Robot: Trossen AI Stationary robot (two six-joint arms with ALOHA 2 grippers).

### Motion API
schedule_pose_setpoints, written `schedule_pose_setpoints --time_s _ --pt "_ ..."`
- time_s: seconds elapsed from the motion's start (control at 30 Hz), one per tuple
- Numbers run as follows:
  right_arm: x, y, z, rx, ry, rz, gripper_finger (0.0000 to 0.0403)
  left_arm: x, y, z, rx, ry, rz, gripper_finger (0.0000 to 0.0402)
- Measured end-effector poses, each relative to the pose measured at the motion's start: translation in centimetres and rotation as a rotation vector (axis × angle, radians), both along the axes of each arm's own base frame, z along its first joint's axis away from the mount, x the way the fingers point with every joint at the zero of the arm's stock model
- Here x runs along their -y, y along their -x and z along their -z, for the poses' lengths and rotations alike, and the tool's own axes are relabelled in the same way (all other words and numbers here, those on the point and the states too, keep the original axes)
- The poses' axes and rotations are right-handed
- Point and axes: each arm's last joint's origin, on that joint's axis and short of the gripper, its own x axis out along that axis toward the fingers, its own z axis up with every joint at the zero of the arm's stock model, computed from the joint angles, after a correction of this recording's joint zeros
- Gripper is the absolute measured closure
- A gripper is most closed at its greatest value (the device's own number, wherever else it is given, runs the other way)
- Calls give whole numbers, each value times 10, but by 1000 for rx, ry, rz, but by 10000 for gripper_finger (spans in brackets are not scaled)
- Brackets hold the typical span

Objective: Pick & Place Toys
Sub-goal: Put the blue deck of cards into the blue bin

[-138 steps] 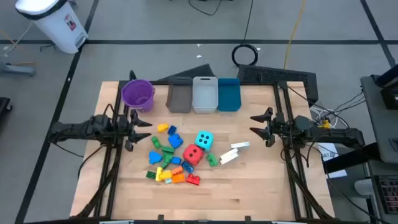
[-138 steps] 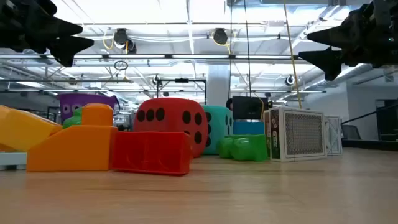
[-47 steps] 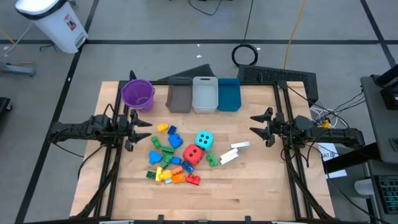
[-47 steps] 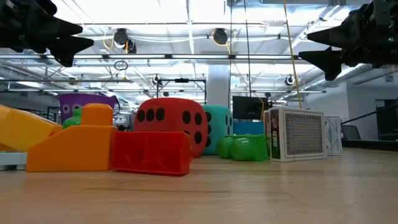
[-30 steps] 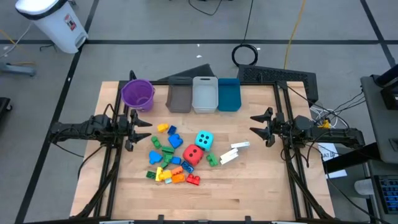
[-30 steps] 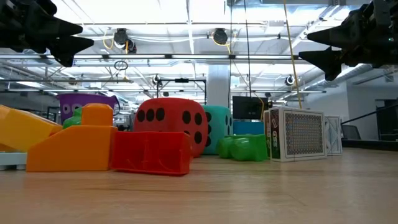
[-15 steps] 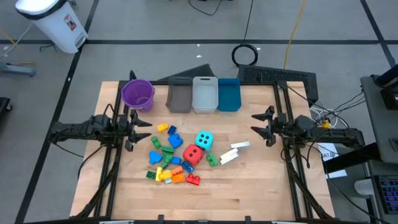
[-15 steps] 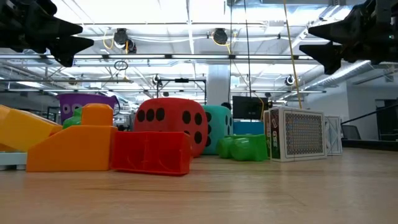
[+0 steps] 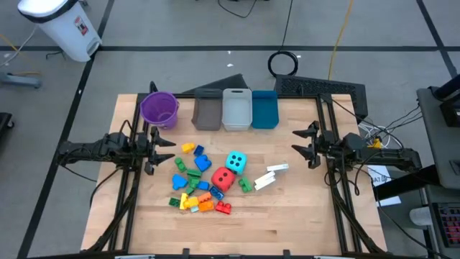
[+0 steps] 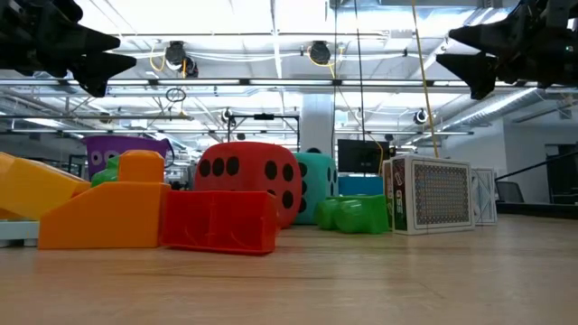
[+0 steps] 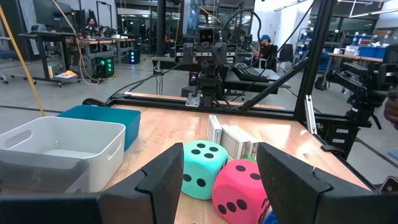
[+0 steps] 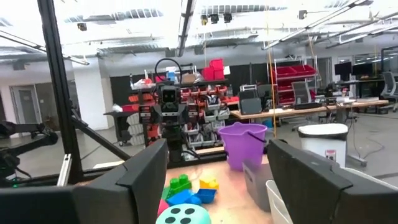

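Note:
The toys lie in the middle of the table: a heap of coloured bricks, a cyan die, a red die and white flat pieces, all resting on the wood. My left gripper hovers open at the table's left side, level, pointing at the heap. My right gripper hovers open at the right side, above the table, its fingers raised a little. The left wrist view shows the cyan die and red die ahead between the fingers. Neither gripper has anything between its fingers.
A purple bucket stands at the far left. A grey bin, a white bin and a blue bin stand in a row along the far edge. Bare wood lies along the near edge and right of the white pieces.
My right gripper has tipped its fingers upward and rolled a little while staying at the table's right side; in the low view its fingertips now stand higher. Its opening looks the same. The toys have not moved.

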Motion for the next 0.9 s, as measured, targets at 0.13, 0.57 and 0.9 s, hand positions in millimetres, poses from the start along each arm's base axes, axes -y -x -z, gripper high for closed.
schedule_pose_setpoints --time_s 0.13,0.57,0.9 --pt "1 0 0 -5 42 41 151 0 0 0 1 0 0 192" --pt "-1 -18 -17 -209 84 18 109 0 0 0 1 0 0 192" --pt "-17 -58 17 -796 134 -211 73 0 0 0 4 0 0 192"
